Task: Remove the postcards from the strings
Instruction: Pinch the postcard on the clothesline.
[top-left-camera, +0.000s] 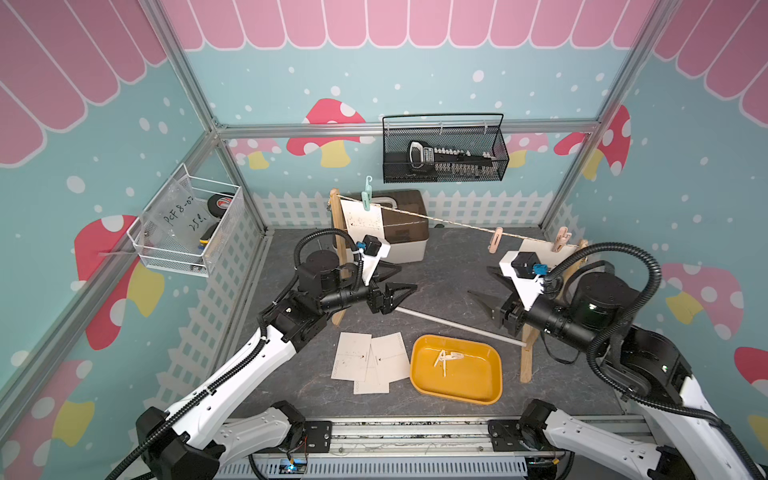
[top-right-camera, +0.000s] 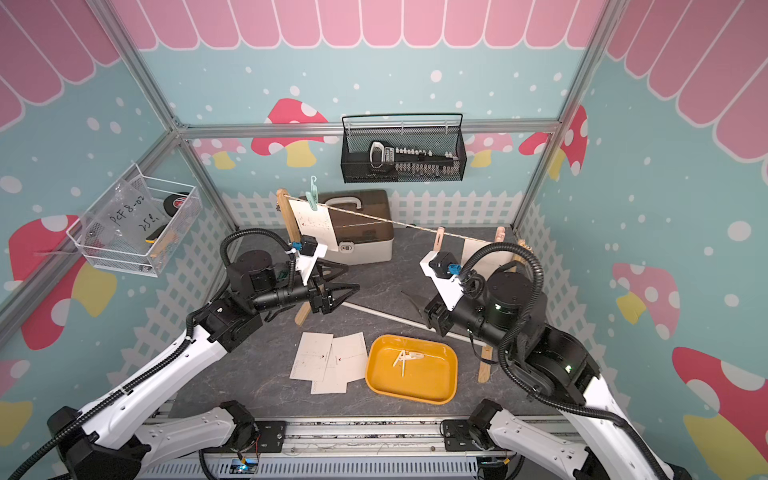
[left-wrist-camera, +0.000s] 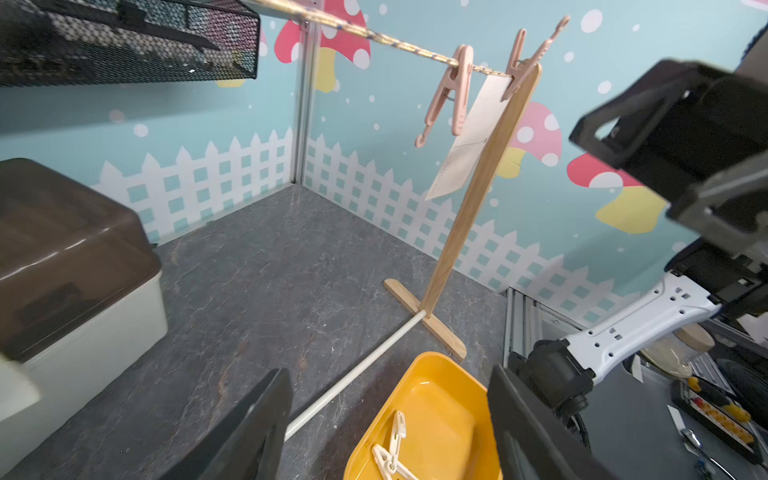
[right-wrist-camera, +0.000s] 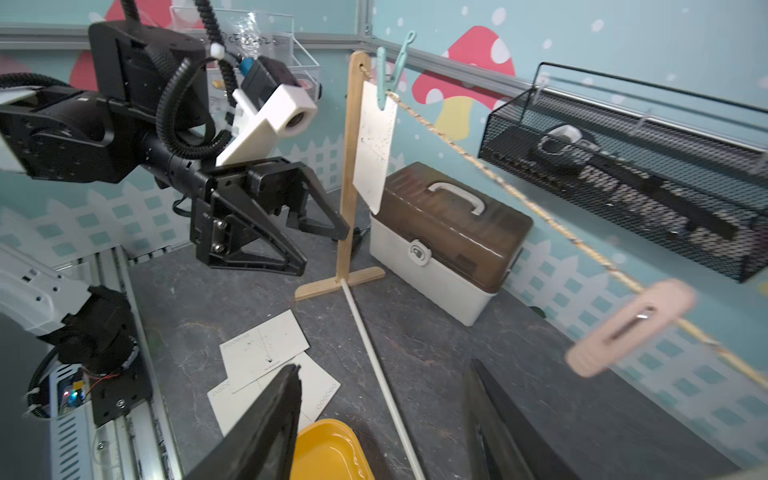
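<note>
Cream postcard (top-left-camera: 538, 251) half hidden behind right arm (top-left-camera: 557, 322) | left gripper (top-left-camera: 408, 276) apart, empty | right gripper (top-left-camera: 478, 280) apart, empty

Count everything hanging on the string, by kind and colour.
Postcards: 2
Teal clothespins: 1
Pink clothespins: 2
Total: 5
</note>
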